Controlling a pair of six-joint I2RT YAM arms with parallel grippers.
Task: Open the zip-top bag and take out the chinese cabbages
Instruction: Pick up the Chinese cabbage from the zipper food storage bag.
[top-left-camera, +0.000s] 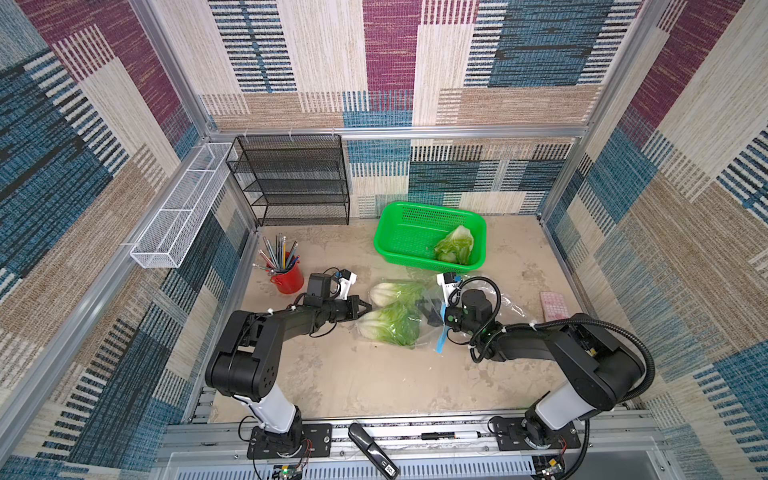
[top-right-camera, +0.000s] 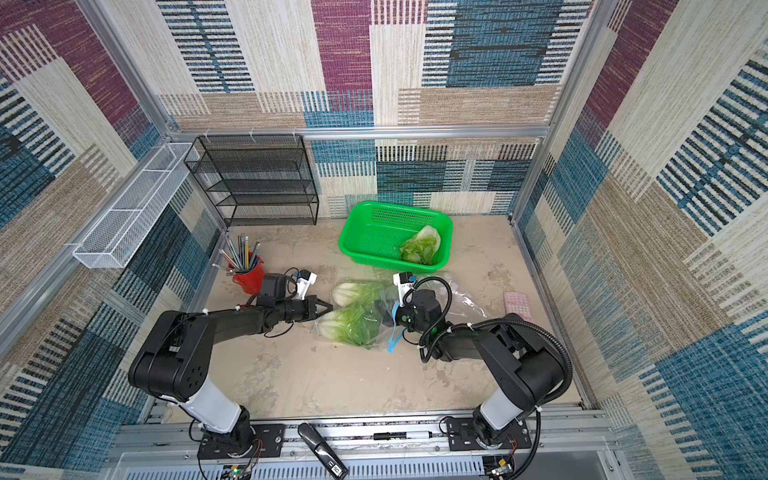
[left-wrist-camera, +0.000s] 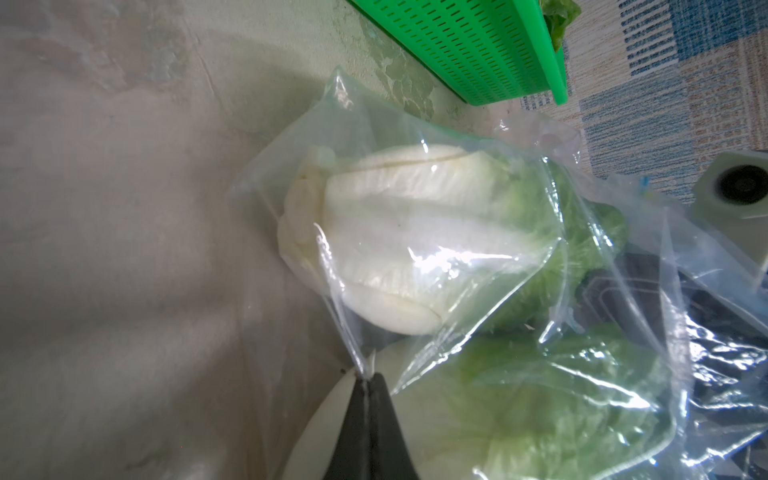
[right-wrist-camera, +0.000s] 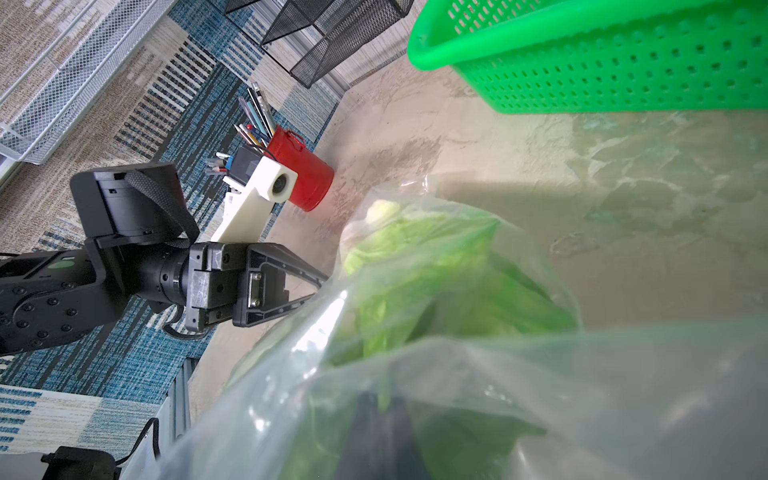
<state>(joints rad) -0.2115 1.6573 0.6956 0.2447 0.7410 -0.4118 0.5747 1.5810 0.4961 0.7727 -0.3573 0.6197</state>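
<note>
My left tool (left-wrist-camera: 368, 380) pinches the zip-top bag's (left-wrist-camera: 457, 199) slippery film. My right tool (top-left-camera: 426, 311) is closed at its mouth, mid-frame. The chinese cabbages (top-left-camera: 390, 324) look soft and crushable, so I'd grip the stems.

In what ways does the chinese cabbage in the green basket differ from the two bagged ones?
The basket cabbage lies bare in a corner of the green basket; the two bagged cabbages are inside the clear zip-top bag. The basket cabbage is alone; the bagged cabbages lie side by side on the table. All three have pale bases and green leaves.
</note>
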